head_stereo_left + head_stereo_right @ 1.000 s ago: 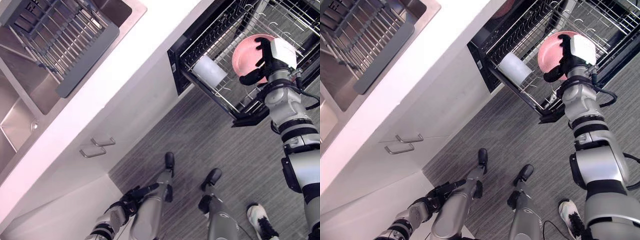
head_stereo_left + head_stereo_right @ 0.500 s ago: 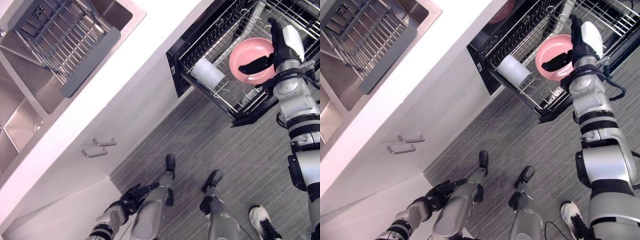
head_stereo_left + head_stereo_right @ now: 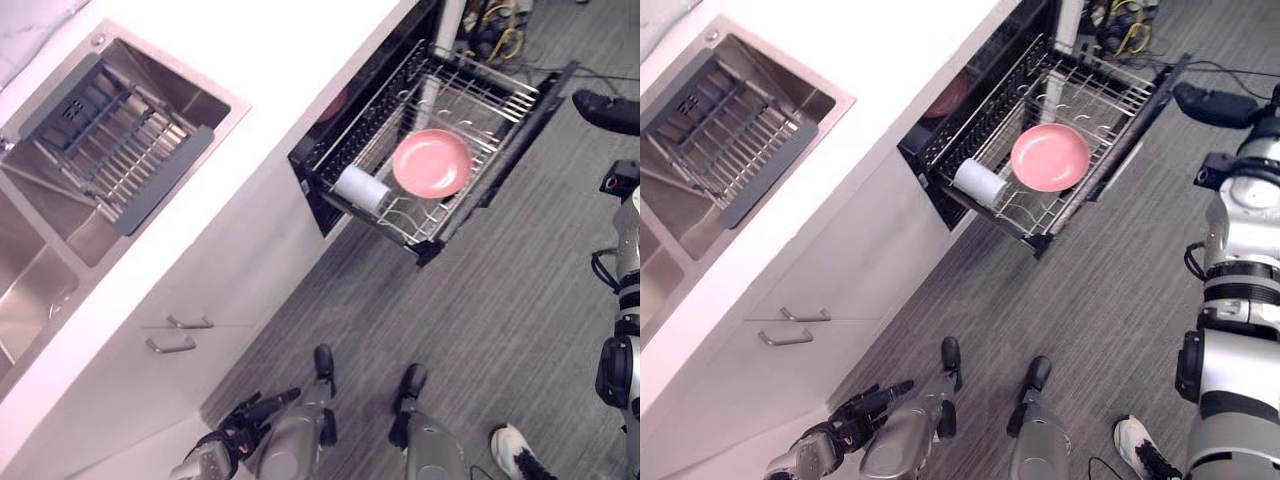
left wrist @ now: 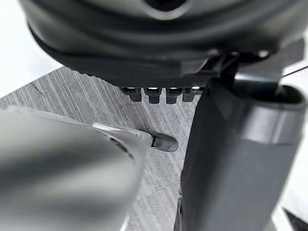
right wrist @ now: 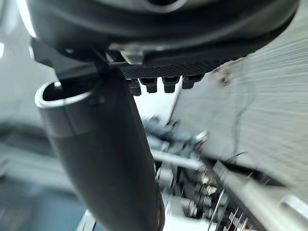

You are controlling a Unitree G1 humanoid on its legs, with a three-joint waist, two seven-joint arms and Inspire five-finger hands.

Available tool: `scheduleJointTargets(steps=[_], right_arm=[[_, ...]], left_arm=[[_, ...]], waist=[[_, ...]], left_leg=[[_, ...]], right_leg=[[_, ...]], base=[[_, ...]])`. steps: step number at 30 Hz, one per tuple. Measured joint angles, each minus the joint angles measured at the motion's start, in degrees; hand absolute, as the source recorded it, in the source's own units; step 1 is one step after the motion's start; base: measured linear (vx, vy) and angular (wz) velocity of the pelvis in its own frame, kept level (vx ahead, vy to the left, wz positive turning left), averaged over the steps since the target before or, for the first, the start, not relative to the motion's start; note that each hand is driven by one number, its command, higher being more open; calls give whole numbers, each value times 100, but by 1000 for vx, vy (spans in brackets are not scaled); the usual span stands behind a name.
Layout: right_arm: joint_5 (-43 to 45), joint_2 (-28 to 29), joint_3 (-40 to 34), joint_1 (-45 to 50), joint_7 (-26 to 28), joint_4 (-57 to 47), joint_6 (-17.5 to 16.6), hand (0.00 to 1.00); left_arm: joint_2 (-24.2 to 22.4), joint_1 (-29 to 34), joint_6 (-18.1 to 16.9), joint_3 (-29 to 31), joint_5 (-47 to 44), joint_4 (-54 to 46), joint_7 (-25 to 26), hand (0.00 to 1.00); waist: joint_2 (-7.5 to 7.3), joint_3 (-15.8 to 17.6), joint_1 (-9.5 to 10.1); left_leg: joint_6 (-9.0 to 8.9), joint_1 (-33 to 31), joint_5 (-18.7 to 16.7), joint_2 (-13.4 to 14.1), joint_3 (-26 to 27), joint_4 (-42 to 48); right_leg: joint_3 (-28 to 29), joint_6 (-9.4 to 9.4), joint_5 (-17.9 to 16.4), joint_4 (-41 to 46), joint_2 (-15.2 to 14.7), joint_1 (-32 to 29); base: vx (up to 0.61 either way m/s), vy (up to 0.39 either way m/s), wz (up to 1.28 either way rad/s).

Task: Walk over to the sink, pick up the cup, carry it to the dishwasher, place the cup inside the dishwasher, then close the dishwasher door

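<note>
1. Far left: the sink [image 3: 40, 290] holds a grey dish rack [image 3: 115, 140]. The white table [image 3: 250, 60] runs diagonally beside it.
2. Your left hand [image 3: 248, 418] hangs low by the cabinet handles [image 3: 180, 335], fingers relaxed, holding nothing.
3. The cup [image 3: 360, 187] is white and lies on its side in the pulled-out wire rack [image 3: 480, 95] of the dishwasher [image 3: 308, 188], just beside a pink plate [image 3: 432, 163].
4. Judgement: the cup is light, stiff and smooth-walled, so probably slippery. To reseat it, wrap the barrel midway, not the rim. Lying loose, it may roll when the rack slides.
5. Far right: your right hand [image 3: 605, 108] is well apart from the rack, fingers extended, empty.
6. Grey plank floor [image 3: 480, 300], open before the rack. A person's shoe [image 3: 520, 452] stands near your right side.
</note>
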Motion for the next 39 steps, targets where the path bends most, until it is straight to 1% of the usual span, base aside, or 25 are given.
scheduleJointTargets(steps=[2,4,5,7,8,10,13,16,18,20,21,23,26,28,29,32,34,36,37,39], right_arm=[[392,0,-142,58,44,183,7,0],[859,2,-256,144,80,209,16,0],[1180,14,-319,187,150,216,45,0],[1601,102,-397,265,238,220,91,0],[1876,216,-471,292,286,220,112,0],[2365,402,-576,309,387,220,159,0],[2641,583,-579,309,512,220,169,0],[2746,708,-578,275,596,219,210,0],[2783,775,-577,193,644,218,217,0],[2783,840,-562,60,686,218,222,0],[2782,852,-555,-46,691,218,248,0],[2782,864,-519,-179,692,218,291,0],[2765,868,-371,-315,693,219,341,0],[2750,868,-306,-455,688,271,396,0],[2729,802,-324,-535,678,389,396,0],[2648,711,-210,-800,668,682,447,0],[2508,539,-116,-870,644,869,455,0],[2327,251,4,-952,560,1057,477,0],[2278,197,11,-974,540,1104,480,0],[2186,66,218,-1182,487,1334,522,0]], left_arm=[[1,0,-29,0,-1,89,-23,100],[0,-1,-43,-1,-3,112,-34,100],[-4,-1,-53,-3,-4,130,-39,100],[-10,-9,-107,-4,-5,242,-39,100],[-28,-19,-143,-7,-8,280,-36,100],[-75,-60,-158,-7,-19,341,-14,100],[-156,-248,-149,-45,-23,346,24,100],[-278,-494,-141,-82,-75,343,51,100],[-320,-576,-127,-84,-167,347,68,100],[-406,-656,-102,-111,-224,368,163,100],[-449,-752,-39,-139,-252,423,176,100],[-497,-835,-15,-189,-284,467,207,100],[-529,-908,-2,-292,-360,480,252,100],[-563,-967,20,-370,-402,487,259,100],[-586,-989,34,-465,-410,499,259,100],[-596,-995,103,-579,-463,507,248,100],[-583,-995,105,-727,-465,510,235,100],[-574,-996,106,-910,-464,526,165,100],[-575,-995,105,-961,-464,528,149,100],[-578,-977,108,-1103,-463,571,22,100]], waist=[[-20,-10,-39],[-28,-10,-54],[-29,-10,-54],[-29,-10,-60],[-29,-10,-59],[-26,-11,-58],[-18,-11,-27],[-3,-8,106],[67,15,166],[197,14,204],[302,18,217],[393,43,244],[470,62,304],[574,101,345],[670,96,363],[767,33,380],[815,-1,387],[902,-63,443],[934,-86,464],[1043,-166,564]], left_leg=[[-67,-73,-17,43,39,-1],[-108,-235,13,85,131,-1],[-128,-344,30,107,179,-2],[-140,-464,44,130,234,-2],[-128,-517,54,139,264,-1],[-137,-631,72,142,304,0],[-112,-838,114,140,309,21],[-139,-1018,151,124,301,30],[-146,-1079,157,101,286,31],[-145,-1158,165,50,234,31],[-149,-1224,189,-5,159,30],[-149,-1278,203,-64,88,30],[-146,-1371,225,-148,-18,30],[-158,-1402,255,-214,-114,29],[-146,-1427,272,-253,-173,29],[-144,-1522,315,-323,-267,29],[-153,-1555,351,-360,-408,29],[-199,-1603,391,-419,-639,28],[-217,-1616,404,-428,-690,27],[-258,-1649,434,-455,-865,10]], right_leg=[[57,9,8,-21,38,-103],[121,-41,57,-67,83,-281],[164,-49,134,-142,118,-388],[214,-57,225,-204,152,-521],[263,-104,265,-205,163,-597],[307,-131,293,-203,166,-744],[320,-142,314,-170,161,-969],[354,-145,310,-79,129,-1206],[360,-147,285,10,90,-1306],[347,-136,175,268,-2,-1479],[310,-117,66,501,-103,-1609],[279,-103,-53,767,-218,-1746],[221,-93,-189,1093,-370,-1917],[148,-77,-268,1272,-483,-1968],[105,-63,-297,1340,-539,-1985],[63,-48,-327,1468,-636,-2096],[-56,-48,-404,1593,-706,-2091],[-245,-50,-555,1815,-832,-2095],[-291,-55,-591,1866,-861,-2096],[-415,-58,-728,2054,-936,-2117]], base=[[-32,-42,-22],[-22,-52,-21],[6,-59,-22],[28,-54,-20],[49,-40,-18],[56,-35,-13],[55,-18,-3],[44,7,-3],[14,18,2],[11,46,16],[-3,45,25],[-14,43,26],[-14,29,26],[-13,29,29],[-14,29,25],[-14,13,19],[-20,-11,37],[-36,-34,47],[-57,-62,45],[-64,-85,34]])
